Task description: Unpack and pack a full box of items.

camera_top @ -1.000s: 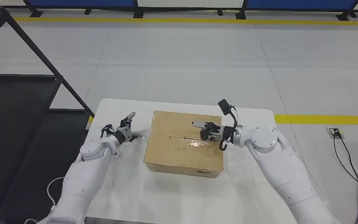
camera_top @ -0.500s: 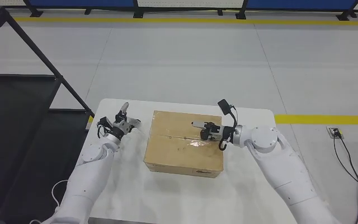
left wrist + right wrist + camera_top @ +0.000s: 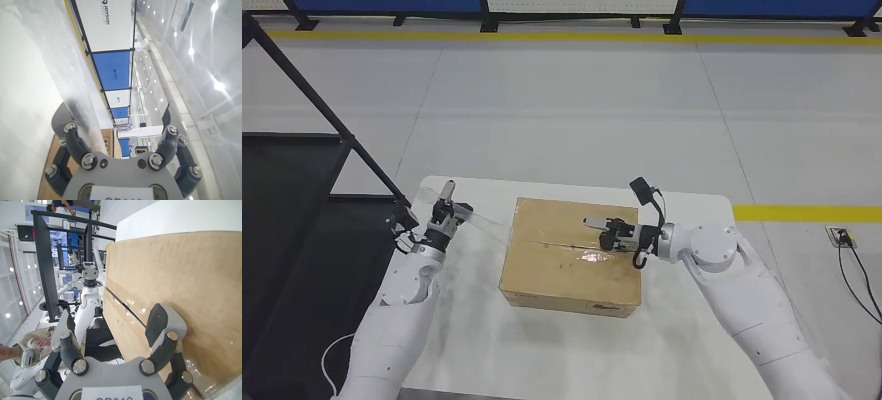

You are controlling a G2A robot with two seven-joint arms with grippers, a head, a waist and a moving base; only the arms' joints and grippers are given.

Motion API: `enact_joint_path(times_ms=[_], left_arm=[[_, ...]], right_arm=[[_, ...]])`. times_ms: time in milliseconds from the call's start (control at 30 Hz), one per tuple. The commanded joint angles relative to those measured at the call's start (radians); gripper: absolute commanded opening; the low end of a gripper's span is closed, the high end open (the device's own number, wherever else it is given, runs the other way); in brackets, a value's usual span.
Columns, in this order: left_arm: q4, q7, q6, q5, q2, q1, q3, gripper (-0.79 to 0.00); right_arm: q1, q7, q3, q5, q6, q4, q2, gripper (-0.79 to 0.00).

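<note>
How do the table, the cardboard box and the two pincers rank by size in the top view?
1. the table
2. the cardboard box, sitting on the table's middle
3. the right pincer over the box and the left pincer beside it: they look alike, so I won't rank one above the other.

I've got the box (image 3: 572, 262) sitting in the middle of the table (image 3: 692, 330), with its seam (image 3: 572, 243) running left to right across the top. My right gripper (image 3: 594, 224) is over that top, on the right half and just behind the seam. My left gripper (image 3: 454, 200) is off to the box's left, above the table's far-left corner, and a strip of tape (image 3: 79, 106) runs from one of its fingers (image 3: 75, 132) across to the box's left edge at the seam.
</note>
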Motion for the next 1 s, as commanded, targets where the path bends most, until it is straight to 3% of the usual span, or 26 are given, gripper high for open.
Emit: enact_joint_path(times_ms=[0,233,433,733,967], left_arm=[[-0.070,0.023,-0.001,0.033,0.005,0.039,-0.010,0.000],[-0.338,0.125,0.014,0.154,0.024,0.199,-0.062,0.000],[-0.473,0.231,0.066,0.264,0.029,0.287,-0.090,0.000],[-0.572,0.290,0.111,0.343,0.029,0.352,-0.105,0.000],[-0.531,0.207,0.203,0.356,0.031,0.312,-0.096,0.000]], right_arm=[[0.001,0.001,-0.001,0.002,-0.001,0.002,-0.001,0.000],[0.001,-0.010,0.001,0.010,-0.012,0.011,-0.002,0.000],[-0.006,-0.014,0.008,0.012,-0.017,0.004,-0.001,0.000],[-0.013,-0.016,0.011,0.016,-0.027,-0.002,-0.001,0.000],[-0.026,-0.019,0.022,0.011,-0.035,-0.028,0.004,0.000]])
